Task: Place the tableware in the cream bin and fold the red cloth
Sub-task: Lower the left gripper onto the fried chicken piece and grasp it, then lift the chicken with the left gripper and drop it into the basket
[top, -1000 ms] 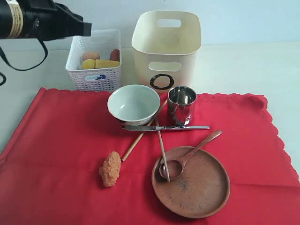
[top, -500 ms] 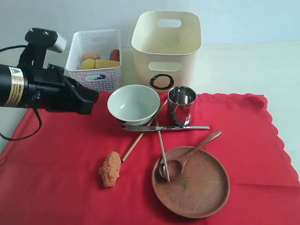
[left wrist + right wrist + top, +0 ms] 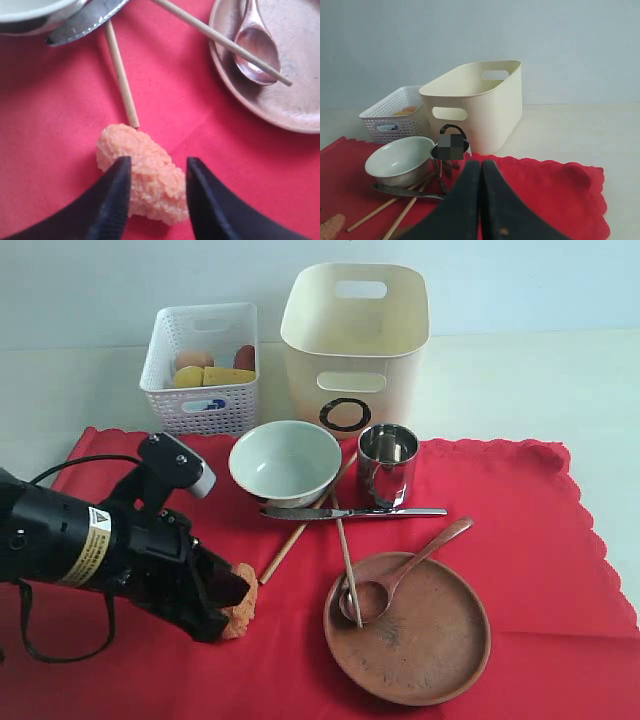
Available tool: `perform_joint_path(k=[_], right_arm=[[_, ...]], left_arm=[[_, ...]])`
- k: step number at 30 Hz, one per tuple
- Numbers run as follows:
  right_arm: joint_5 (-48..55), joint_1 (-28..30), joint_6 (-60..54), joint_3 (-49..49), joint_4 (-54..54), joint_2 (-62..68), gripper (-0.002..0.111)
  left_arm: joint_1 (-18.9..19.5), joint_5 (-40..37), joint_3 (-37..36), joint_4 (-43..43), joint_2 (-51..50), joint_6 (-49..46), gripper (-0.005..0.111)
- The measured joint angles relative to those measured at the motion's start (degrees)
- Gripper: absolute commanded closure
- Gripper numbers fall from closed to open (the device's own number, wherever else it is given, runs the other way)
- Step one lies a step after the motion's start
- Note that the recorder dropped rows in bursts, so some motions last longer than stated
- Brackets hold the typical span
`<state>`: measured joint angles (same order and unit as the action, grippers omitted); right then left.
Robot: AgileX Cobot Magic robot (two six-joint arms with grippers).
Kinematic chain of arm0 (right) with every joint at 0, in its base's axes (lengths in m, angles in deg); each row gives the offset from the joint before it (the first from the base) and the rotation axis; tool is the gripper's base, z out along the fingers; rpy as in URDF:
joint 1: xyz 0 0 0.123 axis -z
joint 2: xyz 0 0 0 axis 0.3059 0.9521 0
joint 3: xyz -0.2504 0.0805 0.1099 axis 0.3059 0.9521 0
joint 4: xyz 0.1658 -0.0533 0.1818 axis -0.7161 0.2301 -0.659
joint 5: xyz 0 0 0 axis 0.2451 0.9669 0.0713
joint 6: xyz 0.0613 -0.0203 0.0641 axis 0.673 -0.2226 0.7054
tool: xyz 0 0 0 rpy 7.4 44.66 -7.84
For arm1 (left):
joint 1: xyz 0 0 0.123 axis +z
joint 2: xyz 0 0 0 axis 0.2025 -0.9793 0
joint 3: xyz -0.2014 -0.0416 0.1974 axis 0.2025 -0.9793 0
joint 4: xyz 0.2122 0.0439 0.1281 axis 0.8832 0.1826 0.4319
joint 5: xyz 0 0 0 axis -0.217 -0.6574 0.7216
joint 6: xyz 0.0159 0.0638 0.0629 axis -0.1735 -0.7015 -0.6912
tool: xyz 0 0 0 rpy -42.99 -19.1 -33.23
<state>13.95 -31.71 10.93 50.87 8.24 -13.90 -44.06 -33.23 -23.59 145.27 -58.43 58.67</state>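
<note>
Your left fingers [image 3: 222,592] hang low over the cloth [image 3: 520,530], at the orange lump [image 3: 243,604]. Beside them lie bowl [image 3: 285,462], cup [image 3: 387,465], knife [image 3: 350,512], chopsticks [image 3: 345,558], and a spoon [image 3: 400,575] on the plate [image 3: 430,645]. Bin [image 3: 355,340] and basket [image 3: 200,405] stand behind.

You can see only the right edge of the crumbly orange food lump [image 3: 247,592] past the black left arm [image 3: 90,540]. A pixelated patch blurs the shiny steel cup [image 3: 451,150].
</note>
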Motion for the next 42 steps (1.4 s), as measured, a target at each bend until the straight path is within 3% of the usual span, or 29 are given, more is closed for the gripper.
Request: perform_joint_path(k=[4,12,20,28,32,40,42], right_arm=[[0.0,0.0,0.0,0.0,0.0,0.0,0.108],[0.0,0.0,0.0,0.0,0.0,0.0,0.108],[0.0,0.0,0.0,0.0,0.0,0.0,0.108],[0.0,0.0,0.0,0.0,0.0,0.0,0.108],[0.0,0.0,0.0,0.0,0.0,0.0,0.108],[0.0,0.0,0.0,0.0,0.0,0.0,0.108],[0.0,0.0,0.0,0.0,0.0,0.0,0.108]], left_arm=[[-1.3,-1.2,0.6,-0.7,-0.1,-0.1,0.044],[-2.1,-6.6,0.8,-1.0,-0.6,-0.1,0.044],[-2.4,-5.2,2.3,-1.1,-5.0,-0.1,0.044],[-7.6,-9.0,3.7,-1.3,-7.8,-0.2,0.046],[-9.1,-12.1,4.0,-1.2,-8.4,-0.2,0.060],[-9.2,-13.3,4.1,-1.2,-8.5,-0.2,0.107],[-9.2,-13.3,4.1,-1.2,-8.5,-0.2,0.107]])
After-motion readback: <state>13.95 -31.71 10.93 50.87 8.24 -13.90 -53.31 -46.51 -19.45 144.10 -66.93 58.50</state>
